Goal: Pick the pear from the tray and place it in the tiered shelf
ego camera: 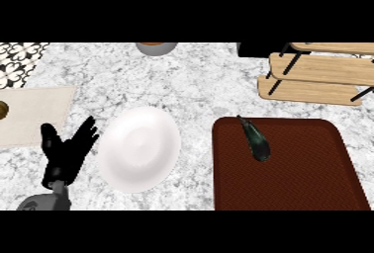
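My left hand (66,153) rests at the lower left of the view with its fingers spread and straight, holding nothing; I judge it is simply parked out of the way, since the work lies far to the other side. Behind it lies a pale mat (33,116), and just beside my fingers sits a white plate (139,148), bare. Further right is the dark red tray (306,173), and on its upper left part lies a slim, dark green thing (256,141), long and pointed, not much like a pear, yet the only item there, untouched. My right hand does not show at all. Beyond the tray stands the wooden tiered shelf (314,74). Everything rests on a grey-white marbled counter (197,84), with a grey pot (156,48) at its far edge.
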Controlling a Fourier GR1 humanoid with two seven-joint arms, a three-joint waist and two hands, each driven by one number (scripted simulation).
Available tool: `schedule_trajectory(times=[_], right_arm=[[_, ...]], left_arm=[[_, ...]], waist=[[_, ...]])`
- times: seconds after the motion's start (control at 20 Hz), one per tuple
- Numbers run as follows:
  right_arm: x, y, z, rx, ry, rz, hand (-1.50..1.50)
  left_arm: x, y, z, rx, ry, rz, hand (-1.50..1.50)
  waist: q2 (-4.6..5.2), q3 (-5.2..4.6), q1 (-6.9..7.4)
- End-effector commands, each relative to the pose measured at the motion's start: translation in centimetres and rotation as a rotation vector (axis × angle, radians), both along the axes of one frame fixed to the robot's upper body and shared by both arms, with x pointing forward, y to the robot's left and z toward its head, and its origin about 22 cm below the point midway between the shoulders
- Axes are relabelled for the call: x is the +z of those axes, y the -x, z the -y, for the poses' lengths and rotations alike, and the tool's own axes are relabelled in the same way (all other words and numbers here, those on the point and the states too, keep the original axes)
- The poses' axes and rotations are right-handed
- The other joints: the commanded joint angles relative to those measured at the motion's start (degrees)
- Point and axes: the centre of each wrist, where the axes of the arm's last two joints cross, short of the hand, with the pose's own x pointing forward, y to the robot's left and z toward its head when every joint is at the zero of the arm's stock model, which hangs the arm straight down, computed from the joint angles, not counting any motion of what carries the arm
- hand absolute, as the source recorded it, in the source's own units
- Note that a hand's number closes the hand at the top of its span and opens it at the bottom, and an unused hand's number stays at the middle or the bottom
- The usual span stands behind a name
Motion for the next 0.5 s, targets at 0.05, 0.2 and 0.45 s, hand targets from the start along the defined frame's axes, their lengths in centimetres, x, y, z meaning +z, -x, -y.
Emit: schedule_trajectory(times=[0.05,0.2,0.45], right_arm=[[0.4,0.8,1.9,0.024,-0.217,0.069,-1.5],[-0.6,0.2,1.5,0.022,-0.315,0.09,-1.5],[2.1,1.3,2.7,-0.042,-0.47,0.165,-1.5]], left_arm=[[-0.4,0.6,0.9,0.011,-0.006,-0.009,0.0],[-0.7,1.0,1.3,-0.013,0.01,0.013,0.0],[-0.4,-0.8,1.3,-0.002,0.0,-0.001,0.0]], waist=[[-0.2,0.04,-0.49],[0.15,0.05,0.4],[0.22,0.02,0.04]])
